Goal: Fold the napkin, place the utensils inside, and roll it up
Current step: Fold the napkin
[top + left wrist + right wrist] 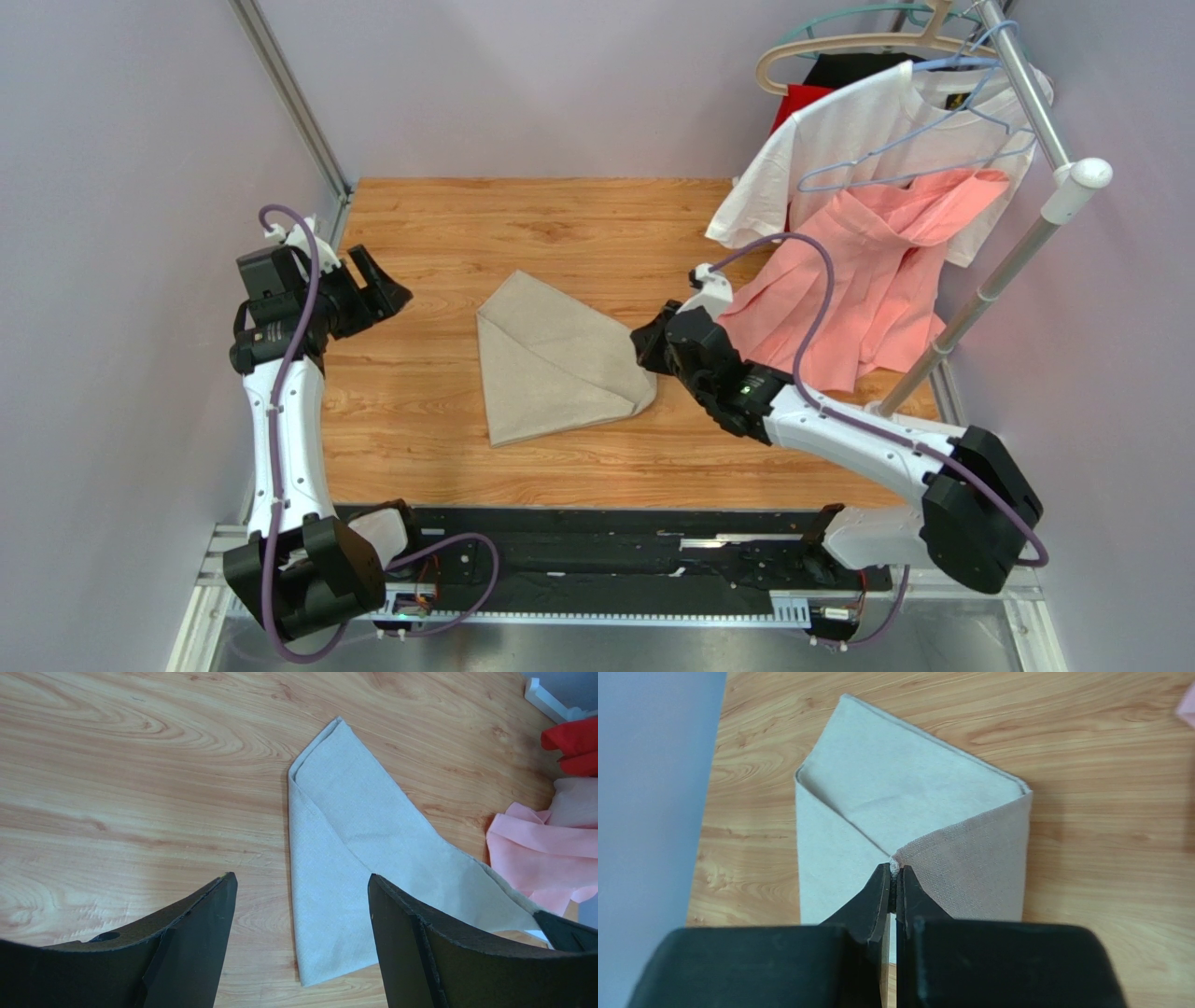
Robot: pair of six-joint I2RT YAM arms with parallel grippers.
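one napkin [561, 357] corner, near middle of counter, pinched in right fingers [877, 899]; left fingers [200, 917] spread, well apart.

Left arm [281, 448] & right arm [856, 431]: same build, smooth white link shells btwn chunky black joint housings. Biggest black block on each is the elbow housing [302, 574], w/ rounded corners. A lilac-purple cable [285, 378] runs along each arm, thin & glossy, bowing out in a loop nr the wrist. Jaws matt black throughout. In the wrist views the left pair shows broad curved plates w/ rough, slightly frayed edges; the right pair, slim wedges tapering from a boxy black body.
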